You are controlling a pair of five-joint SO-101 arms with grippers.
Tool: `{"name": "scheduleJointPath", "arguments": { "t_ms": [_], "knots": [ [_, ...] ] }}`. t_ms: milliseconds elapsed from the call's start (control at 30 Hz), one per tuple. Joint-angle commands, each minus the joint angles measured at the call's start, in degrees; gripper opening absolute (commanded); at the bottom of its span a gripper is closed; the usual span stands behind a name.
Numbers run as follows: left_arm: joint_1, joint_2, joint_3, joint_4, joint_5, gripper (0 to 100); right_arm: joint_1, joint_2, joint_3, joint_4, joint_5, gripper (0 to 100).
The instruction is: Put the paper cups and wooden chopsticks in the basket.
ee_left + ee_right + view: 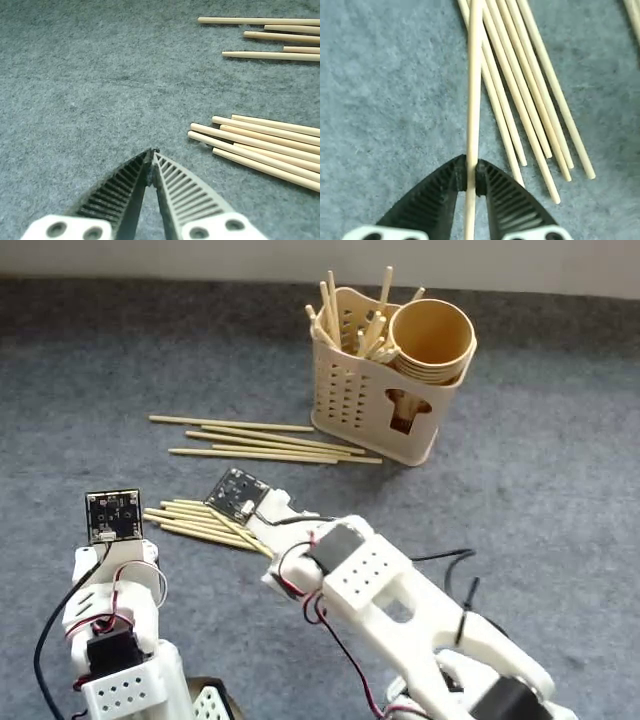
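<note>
Both tips of the left claw (151, 154) are pressed together and hold nothing. It points down at a bare patch of the grey desk (560, 470) toward the near left corner, just beside the ends of the near bundle of chopsticks (190, 520). The right claw (471, 172) is at the other side of that bundle, pinching a single chopstick (474, 85) that crosses over the rest at an angle. Farther back, the far row of chopsticks (255, 440) lies flat around mid-desk. Its right ends reach close to the foot of the cream slotted basket (365, 405), which stands upright near the far edge, right of centre. The basket's left compartment holds upright chopsticks (345, 315), and its right compartment holds a stack of paper cups (432, 338).
</note>
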Motion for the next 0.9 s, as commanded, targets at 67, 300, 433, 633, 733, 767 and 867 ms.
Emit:
{"name": "scheduleJointPath", "arguments": {
  "t_ms": [67,300,433,633,733,767,867],
  "knots": [
    [-0.7,0.1,1.1,0.3,-0.4,1,2.0,-13.8,1.5,-1.4,-0.4,0.4],
    [-0.5,0.1,1.1,0.3,-0.4,1,5.2,-25.4,3.6,-4.1,-0.5,0.4],
    [-0.5,0.1,1.1,0.3,-0.4,1,6.6,-30.5,3.6,-4.2,-0.5,0.4],
    [-0.2,0.2,1.1,0.3,-0.4,1,6.9,-35.9,3.6,-6.4,-7.3,0.4],
    [1.9,0.2,1.1,0.3,-0.4,1,8.8,-37.9,3.6,-8.3,-8.4,0.4],
    [3.0,0.2,1.1,0.3,-0.4,1,9.7,-38.5,3.6,-8.7,-8.4,0.4],
    [5.1,0.3,1.1,0.3,-0.4,1,13.3,-40.0,3.6,-10.6,-8.5,0.4]
  ]
}}
